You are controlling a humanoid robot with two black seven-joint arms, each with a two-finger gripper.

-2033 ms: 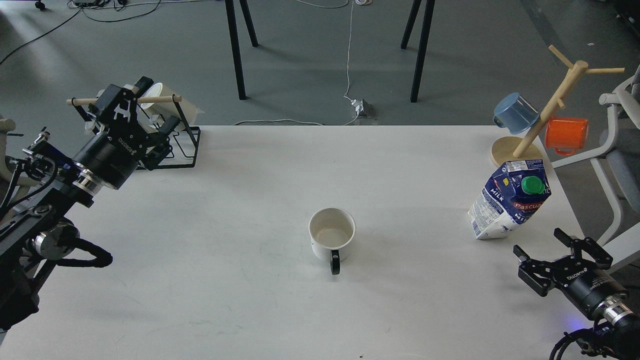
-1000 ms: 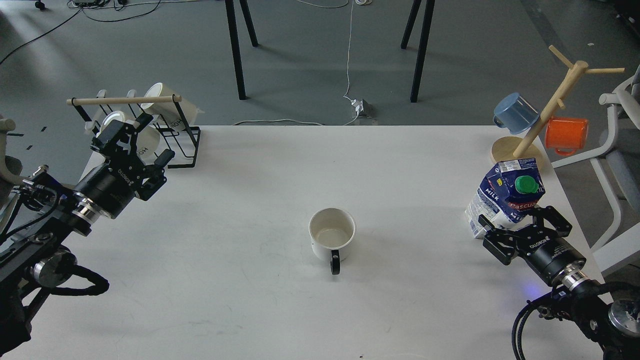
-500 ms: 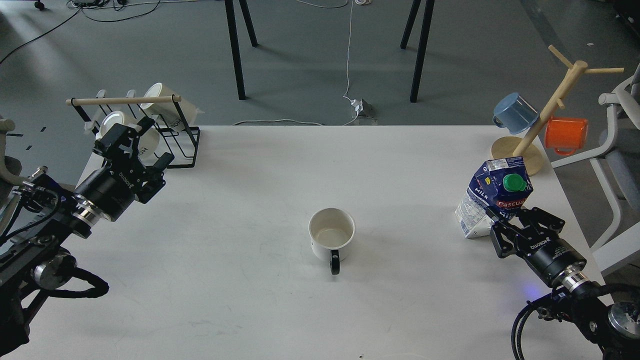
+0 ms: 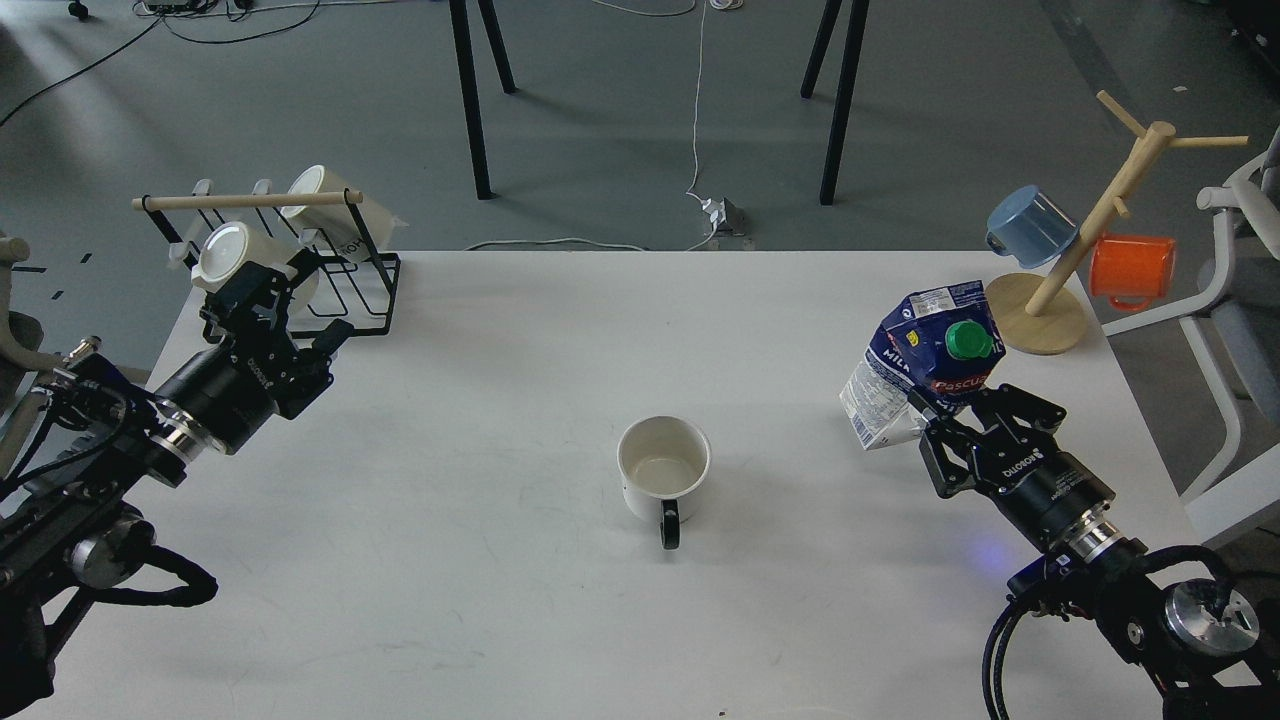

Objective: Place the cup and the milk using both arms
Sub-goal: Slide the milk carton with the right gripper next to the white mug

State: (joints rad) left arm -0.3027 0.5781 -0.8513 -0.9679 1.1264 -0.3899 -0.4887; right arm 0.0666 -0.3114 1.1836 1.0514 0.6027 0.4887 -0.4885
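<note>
The left arm comes in from the lower left and stretches up and away, its black wrist cylinder angled toward the far left. The left gripper [image 4: 275, 305] sits at the far end with its fingers [image 4: 330, 335] spread apart (nothing lies between them). The right arm rises from the lower right corner, cables looping at its base, and slants up and leftward. The right gripper [image 4: 975, 420] has its fingers [image 4: 1035, 408] closed on the milk [image 4: 925, 365], holding it upright.
</note>
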